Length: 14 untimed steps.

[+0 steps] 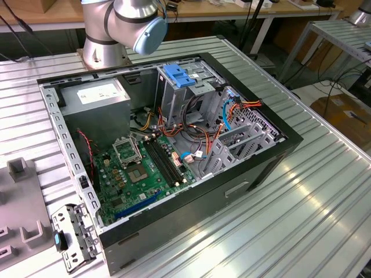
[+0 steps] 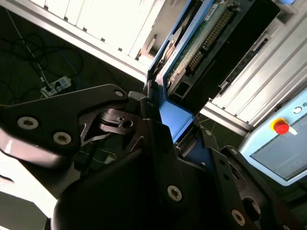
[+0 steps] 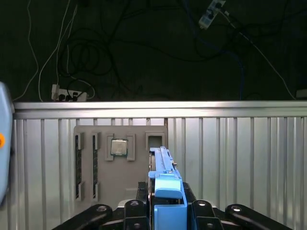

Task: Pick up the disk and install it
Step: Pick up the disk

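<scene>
The disk (image 2: pixel 204 40) is clamped edge-on between my black fingers, its green circuit board side and blue plastic side rail showing in the second wrist view. In the first wrist view the disk (image 3: pixel 164 184) rises as a narrow blue-railed slab above the ribbed table. My gripper (image 3: pixel 165 213) is shut on the disk, and it appears as well in the second wrist view (image 2: pixel 165 132). In the exterior view the open computer case (image 1: pixel 272 156) lies on the table, a metal drive cage with a blue latch plate (image 1: pixel 179 75) at its far side. The arm's base and elbow (image 1: pixel 124 23) stand behind the case.
A grey fixture plate (image 3: pixel 88 167) holding a processor chip (image 3: pixel 119 147) and memory sticks lies on the table below the disk. Another grey tray (image 1: pixel 23 202) and a metal bracket (image 1: pixel 72 234) lie at the exterior view's left. A red stop button (image 2: pixel 281 127) sits on a pale box.
</scene>
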Tool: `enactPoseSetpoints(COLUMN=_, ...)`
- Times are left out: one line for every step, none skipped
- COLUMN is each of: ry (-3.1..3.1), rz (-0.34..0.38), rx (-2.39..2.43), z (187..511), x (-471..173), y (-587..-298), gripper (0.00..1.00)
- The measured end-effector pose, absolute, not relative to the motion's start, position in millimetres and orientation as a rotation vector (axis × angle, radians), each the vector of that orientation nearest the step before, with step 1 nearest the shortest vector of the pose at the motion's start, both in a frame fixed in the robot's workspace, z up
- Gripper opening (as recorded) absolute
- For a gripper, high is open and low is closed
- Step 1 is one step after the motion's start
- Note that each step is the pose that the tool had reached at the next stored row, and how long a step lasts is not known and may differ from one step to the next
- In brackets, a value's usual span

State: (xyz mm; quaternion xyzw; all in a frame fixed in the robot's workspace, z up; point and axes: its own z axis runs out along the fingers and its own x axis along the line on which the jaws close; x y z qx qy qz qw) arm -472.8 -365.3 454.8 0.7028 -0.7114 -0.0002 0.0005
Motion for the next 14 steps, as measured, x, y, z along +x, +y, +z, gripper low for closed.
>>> enactPoseSetpoints(ry=-2.234, rz=-0.001, rx=2.207, z=457.3, x=-472.8, y=-365.3, gripper=0.37)
enactPoseSetpoints(ry=-2.234, rz=-0.001, rx=2.207, z=459.3, x=-472.8, y=-365.3, gripper=0.37)
enactPoseSetpoints(ry=-2.234, rz=-0.001, rx=2.207, z=460.4, x=-472.8, y=-365.3, gripper=0.37)
enactPoseSetpoints(ry=-2.234, rz=-0.001, rx=2.207, z=462.0, x=-472.8, y=-365.3, gripper=0.37)
enactPoseSetpoints(ry=-2.234, rz=-0.001, rx=2.207, z=463.4, x=-472.8, y=-365.3, gripper=0.37)
enactPoseSetpoints(ry=-2.234, rz=-0.001, rx=2.207, z=467.2, x=-472.8, y=-365.3, gripper=0.37)
enactPoseSetpoints(ry=-2.234, rz=-0.001, rx=2.207, z=469.9, x=-472.8, y=-365.3, gripper=0.37)
enactPoseSetpoints(ry=-2.234, rz=-0.001, rx=2.207, z=471.7, x=-472.8, y=-365.3, gripper=0.37)
enactPoseSetpoints(ry=-2.234, rz=-0.001, rx=2.207, z=473.5, x=-472.8, y=-365.3, gripper=0.37)
enactPoseSetpoints(ry=-2.234, rz=-0.001, rx=2.207, z=475.2, x=-472.8, y=-365.3, gripper=0.37)
enactPoseSetpoints(ry=-2.234, rz=-0.001, rx=2.207, z=477.0, x=-472.8, y=-365.3, gripper=0.37)
enactPoseSetpoints(ry=-2.234, rz=-0.001, rx=2.207, z=478.6, x=-472.8, y=-365.3, gripper=0.37)
enactPoseSetpoints(ry=-2.234, rz=-0.001, rx=2.207, z=480.4, x=-472.8, y=-365.3, gripper=0.37)
enactPoseSetpoints(ry=-2.234, rz=-0.001, rx=2.207, z=482.1, x=-472.8, y=-365.3, gripper=0.37)
